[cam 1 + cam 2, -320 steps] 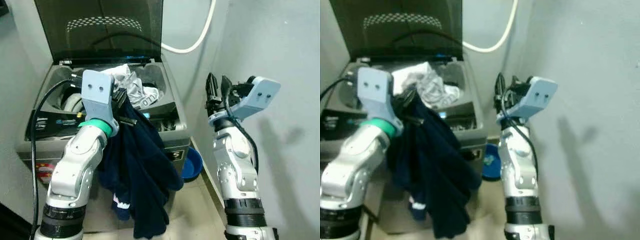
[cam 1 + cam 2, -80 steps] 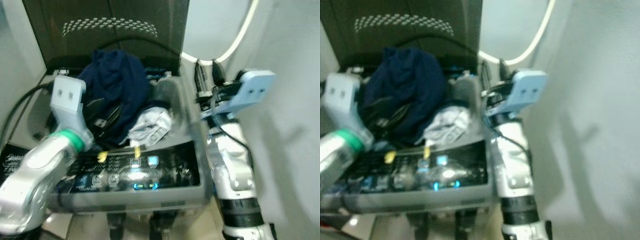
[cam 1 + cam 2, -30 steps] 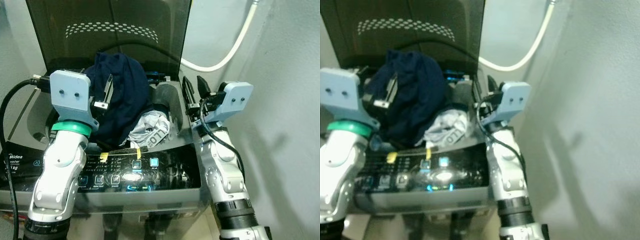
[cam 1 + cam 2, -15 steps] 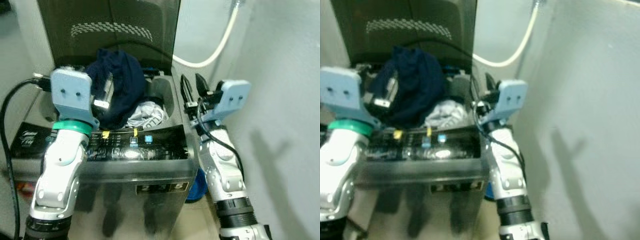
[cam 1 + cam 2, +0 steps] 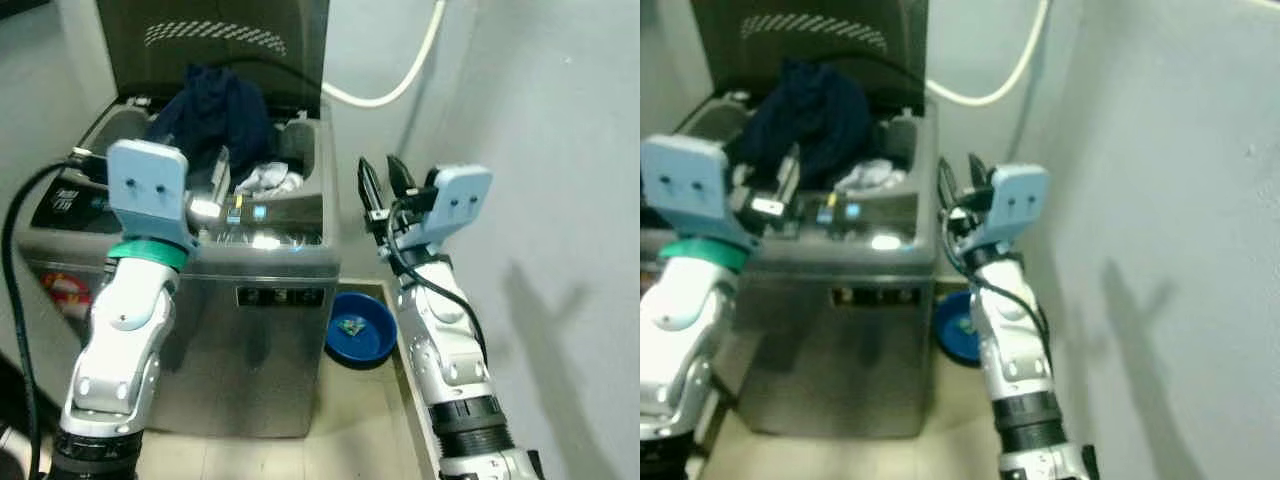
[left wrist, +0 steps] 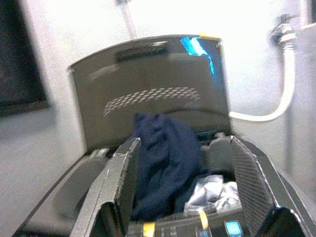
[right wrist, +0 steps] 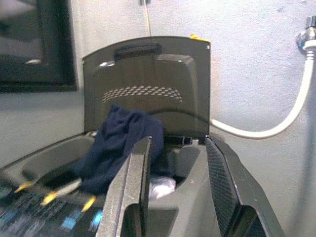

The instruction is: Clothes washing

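Left eye view: one washing machine (image 5: 200,290) sits in the upper left of the frame, its lid (image 5: 215,45) standing open. Two pieces of laundry show in the tub, a dark blue garment (image 5: 212,115) heaped up at the back and a pale crumpled cloth (image 5: 266,179) just beside it, lower right. One blue basin (image 5: 362,327) lies on the floor at centre, near the machine's right side. One white hose (image 5: 400,75) curves across the wall at upper centre. Left gripper (image 5: 222,185) is up in front of the control panel (image 5: 250,235), fingers parted and empty. Right gripper (image 5: 381,183) is raised right of centre, beside the machine, its two fingers spread with nothing between them.

Right eye view: same count, and the basin is half hidden behind the right arm here.

Left wrist view: two open fingers (image 6: 123,182) frame the blue garment and pale cloth at centre; along the bottom edge sit two yellow tags and two lit blue buttons on the panel.

Right wrist view: parted fingers (image 7: 136,182) again, and this one adds a dark framed panel (image 7: 34,47) on the wall at upper left, plus the hose's fitting at upper right
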{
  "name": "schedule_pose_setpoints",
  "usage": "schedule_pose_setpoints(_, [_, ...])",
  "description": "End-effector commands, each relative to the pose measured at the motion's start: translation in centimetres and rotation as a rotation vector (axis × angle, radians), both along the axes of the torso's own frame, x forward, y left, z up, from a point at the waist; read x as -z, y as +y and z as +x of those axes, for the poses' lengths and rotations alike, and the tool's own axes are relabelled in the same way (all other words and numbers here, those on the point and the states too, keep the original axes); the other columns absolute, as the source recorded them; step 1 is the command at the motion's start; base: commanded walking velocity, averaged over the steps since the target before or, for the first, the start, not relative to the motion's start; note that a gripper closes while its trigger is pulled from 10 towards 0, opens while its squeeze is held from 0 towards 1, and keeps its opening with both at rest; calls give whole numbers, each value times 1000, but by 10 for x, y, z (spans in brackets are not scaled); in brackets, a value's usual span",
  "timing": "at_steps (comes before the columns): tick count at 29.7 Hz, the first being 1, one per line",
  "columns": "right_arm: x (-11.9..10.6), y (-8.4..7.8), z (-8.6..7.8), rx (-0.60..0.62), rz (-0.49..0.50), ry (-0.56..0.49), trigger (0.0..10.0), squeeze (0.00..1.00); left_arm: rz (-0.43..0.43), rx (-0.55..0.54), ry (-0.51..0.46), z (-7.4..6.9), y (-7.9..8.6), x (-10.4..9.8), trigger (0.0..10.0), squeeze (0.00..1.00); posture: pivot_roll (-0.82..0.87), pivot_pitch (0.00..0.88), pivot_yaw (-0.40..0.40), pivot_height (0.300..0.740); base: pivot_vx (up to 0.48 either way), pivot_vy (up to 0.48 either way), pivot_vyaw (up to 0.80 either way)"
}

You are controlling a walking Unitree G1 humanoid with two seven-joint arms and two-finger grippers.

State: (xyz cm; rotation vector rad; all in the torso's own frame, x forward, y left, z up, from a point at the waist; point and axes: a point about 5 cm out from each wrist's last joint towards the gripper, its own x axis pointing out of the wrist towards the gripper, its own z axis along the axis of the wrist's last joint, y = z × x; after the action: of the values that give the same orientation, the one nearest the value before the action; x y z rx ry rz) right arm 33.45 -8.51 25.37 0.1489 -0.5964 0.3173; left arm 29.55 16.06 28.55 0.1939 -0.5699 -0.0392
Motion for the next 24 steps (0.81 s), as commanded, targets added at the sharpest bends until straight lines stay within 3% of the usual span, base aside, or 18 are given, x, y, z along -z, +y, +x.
schedule_pose_setpoints(1, [0, -3, 1, 10, -5, 1, 10000, 0, 17, 6, -11, -1, -3, -1, 10000, 0, 112, 0, -13, 740, -416, 0, 769])
schedule_pose_setpoints(6, [3, -1, 1, 7, -44, 7, 10000, 0, 10, 13, 14, 1, -4, 2, 10000, 0, 111, 0, -13, 740, 0, 0, 791])
schedule_pose_setpoints(10, [13, 1, 1, 2, -84, 33, 10000, 0, 2, 103, 186, 4, -13, 30, 10000, 0, 110, 0, -12, 740, 0, 0, 788])
schedule_pose_setpoints(14, [27, 0, 2, 0, -117, 72, 10000, 0, -38, 133, 268, 4, -15, 49, 10000, 0, 107, 0, -14, 740, 0, 0, 788])
schedule_pose_setpoints(17, [44, -2, 2, 3, -151, 119, 10000, 0, -57, 153, 333, 2, -16, 66, 10000, 0, 106, 0, -17, 740, 0, 0, 788])
schedule_pose_setpoints(18, [60, -6, 0, 6, -180, 166, 10000, 0, -42, 154, 373, 1, -16, 79, 10000, 0, 102, 0, -18, 740, 0, 0, 781])
schedule_pose_setpoints(24, [71, -8, -2, 6, -203, 201, 10000, 0, -40, 155, 394, 0, -16, 85, 10000, 0, 100, 0, -19, 740, 0, 0, 781])
